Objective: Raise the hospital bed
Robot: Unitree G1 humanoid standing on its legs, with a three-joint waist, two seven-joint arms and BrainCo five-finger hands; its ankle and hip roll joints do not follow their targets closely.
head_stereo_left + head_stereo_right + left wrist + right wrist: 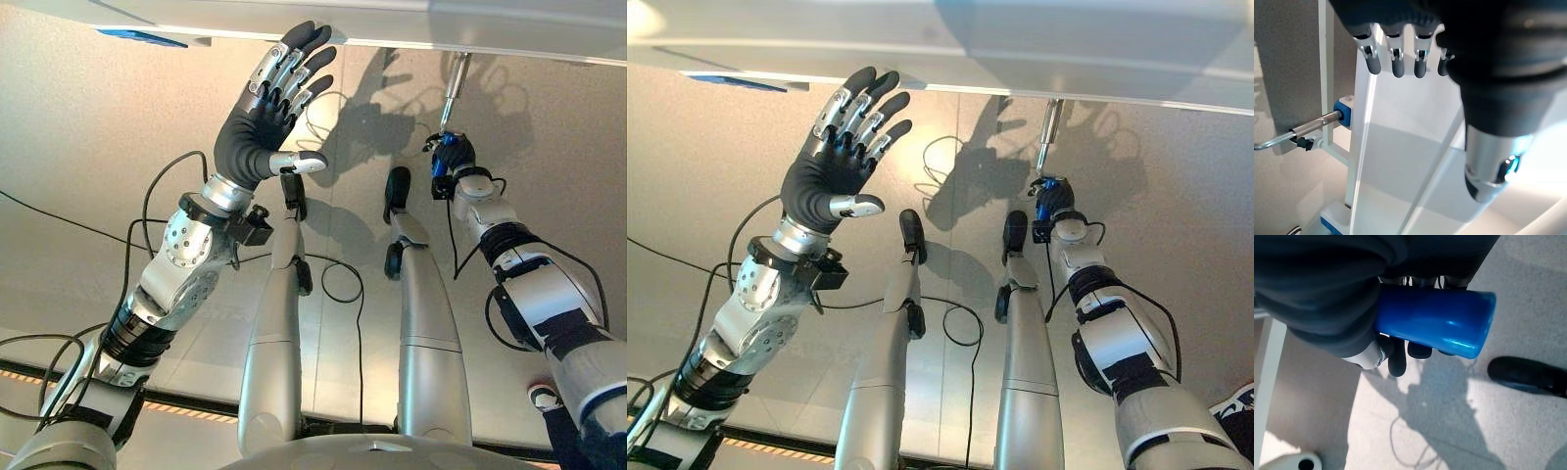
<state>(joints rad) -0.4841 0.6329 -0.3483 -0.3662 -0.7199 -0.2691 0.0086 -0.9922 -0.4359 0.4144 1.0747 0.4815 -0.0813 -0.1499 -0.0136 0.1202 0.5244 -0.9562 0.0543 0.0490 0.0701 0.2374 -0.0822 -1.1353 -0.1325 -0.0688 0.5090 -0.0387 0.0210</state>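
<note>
Blue crank handle [1437, 323], seen closest in the right wrist view, lies across the palm of the right hand [453, 157], whose fingers [1397, 360] curl round it in a firm grasp. From the handle a silver crank rod [452, 93] runs up to the underside of the hospital bed [411, 20], whose pale edge spans the top of the head views. Left hand [266, 108] is raised with fingers spread wide and straight, holding nothing; its dark fingertips [313, 39] reach the bed's lower edge, though contact cannot be confirmed. Well apart from each other, the two hands leave open room between them beneath the bed edge.

In the left wrist view, the white bed frame [1400, 147] stands upright past the fingertips, with a metal rod [1315, 126] entering a blue fitting [1344, 110] on its side; the rod's far end is cut off at the picture's edge.

Below lies a plain beige floor [88, 137], lit strongly and crossed by hard shadows. The dark tip of one of the robot's own legs shows in the right wrist view.
</note>
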